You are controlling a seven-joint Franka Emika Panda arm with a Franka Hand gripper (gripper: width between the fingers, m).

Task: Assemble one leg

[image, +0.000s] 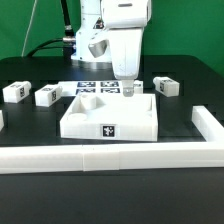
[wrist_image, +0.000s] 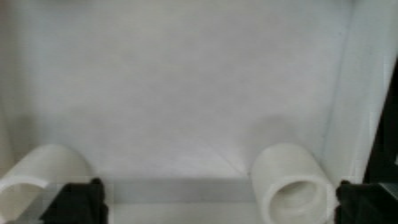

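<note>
The large white square panel (image: pixel 85 125) lies in the middle of the table with raised edges and a tag on its front face. Two round white bosses stand at its far corners (image: pixel 88 92). My gripper (image: pixel 128 84) hangs low over the far corner on the exterior view's right. In the wrist view the black fingertips (wrist_image: pixel 80 200) stand wide apart and my gripper (wrist_image: pixel 222 203) is open, holding nothing, above the panel's inner surface (wrist_image: pixel 196 90), with a holed boss (wrist_image: pixel 294 180) below. Four small white tagged legs lie on the table: two (image: pixel 15 92) (image: pixel 47 95) on the left, one (image: pixel 165 87) on the right, one behind the panel's far right corner, partly hidden by my gripper.
The long white border rail (image: pixel 110 158) runs along the front and turns up the exterior view's right side (image: pixel 208 125). The marker board (image: pixel 95 84) lies just behind the panel. The arm's base and cables stand at the back.
</note>
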